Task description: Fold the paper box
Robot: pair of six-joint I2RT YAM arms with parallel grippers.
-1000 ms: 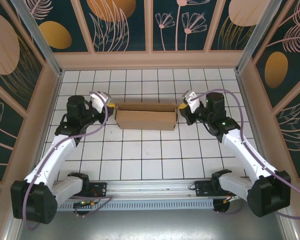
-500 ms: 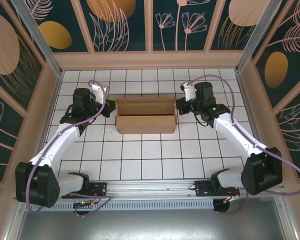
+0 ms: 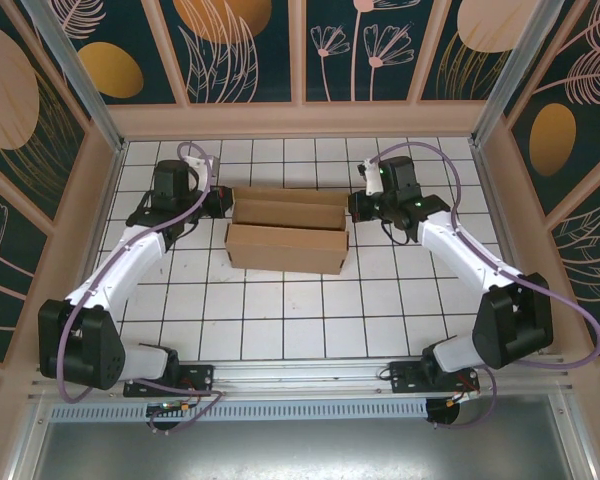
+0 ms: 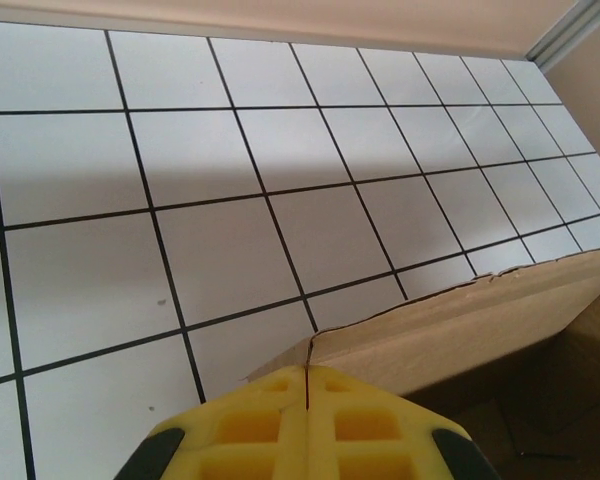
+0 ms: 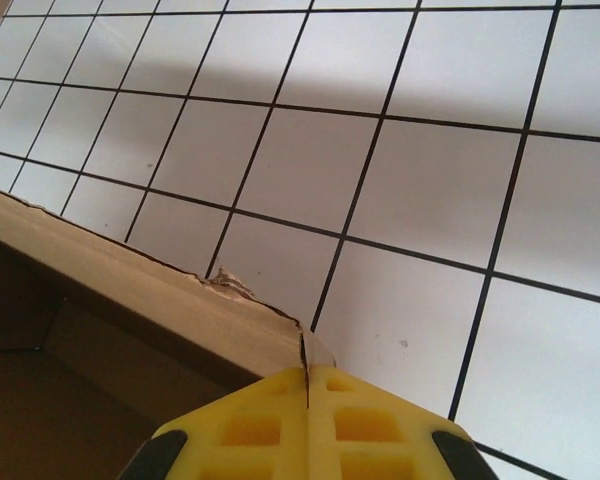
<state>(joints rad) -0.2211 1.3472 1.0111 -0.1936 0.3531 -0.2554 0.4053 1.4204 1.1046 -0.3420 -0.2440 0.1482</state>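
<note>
Left hand [image 4: 307, 375] is clenched, its yellow pads meeting on the left far corner of the paper box [image 3: 286, 235]. Right hand [image 5: 306, 372] is clenched the same way on the right far corner, where the cardboard edge looks frayed. Between them the box lies lengthwise, left to right, on the far middle of the tiled surface [image 3: 280, 310], its far wall raised. Bare tiles run beyond the far edge, and a wider open stretch lies on the near side.
</note>
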